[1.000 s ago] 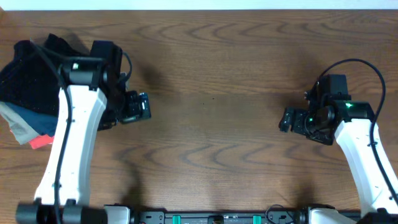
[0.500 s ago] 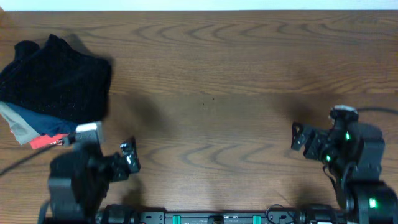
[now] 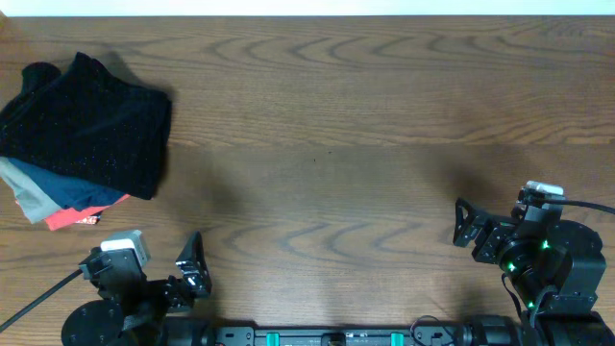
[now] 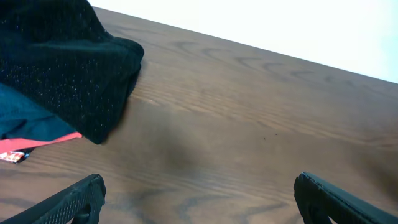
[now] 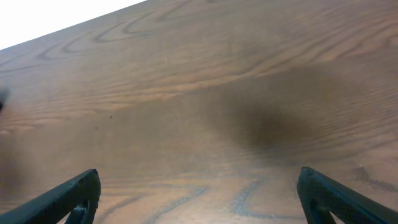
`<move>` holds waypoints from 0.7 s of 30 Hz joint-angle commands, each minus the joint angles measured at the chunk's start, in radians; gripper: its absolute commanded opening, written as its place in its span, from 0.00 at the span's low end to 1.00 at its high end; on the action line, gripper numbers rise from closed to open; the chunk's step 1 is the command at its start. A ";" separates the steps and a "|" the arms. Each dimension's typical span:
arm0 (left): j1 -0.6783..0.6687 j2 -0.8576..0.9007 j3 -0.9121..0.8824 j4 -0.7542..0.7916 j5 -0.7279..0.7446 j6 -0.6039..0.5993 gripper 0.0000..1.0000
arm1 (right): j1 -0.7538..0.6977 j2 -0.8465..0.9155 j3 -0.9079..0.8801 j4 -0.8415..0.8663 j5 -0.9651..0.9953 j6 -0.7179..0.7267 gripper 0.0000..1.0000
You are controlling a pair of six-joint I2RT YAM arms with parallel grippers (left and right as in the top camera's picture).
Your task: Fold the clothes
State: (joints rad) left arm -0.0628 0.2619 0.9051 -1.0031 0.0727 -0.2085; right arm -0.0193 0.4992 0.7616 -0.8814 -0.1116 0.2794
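The black fuzzy garment lies folded on top of a stack at the far left of the table; it also shows in the left wrist view. Its buttons are not visible. My left gripper is open and empty at the front left edge, well clear of the stack; its fingers show wide apart in its wrist view. My right gripper is open and empty at the front right; its fingers show apart in its wrist view.
Under the black garment lie a navy blue folded piece, a grey piece and a red piece. The wooden table stretches between the arms.
Both arms have drawn back toward the front edge of the table. The left arm left the stack, and the black garment now lies uncovered on it.
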 commanded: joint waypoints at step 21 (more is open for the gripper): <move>0.000 -0.003 -0.007 -0.013 -0.010 0.010 0.98 | 0.013 -0.150 -0.107 0.097 0.044 -0.106 0.99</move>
State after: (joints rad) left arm -0.0628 0.2619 0.9051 -1.0164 0.0711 -0.2085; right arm -0.0162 0.4099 0.7071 -0.8188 -0.0875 0.2386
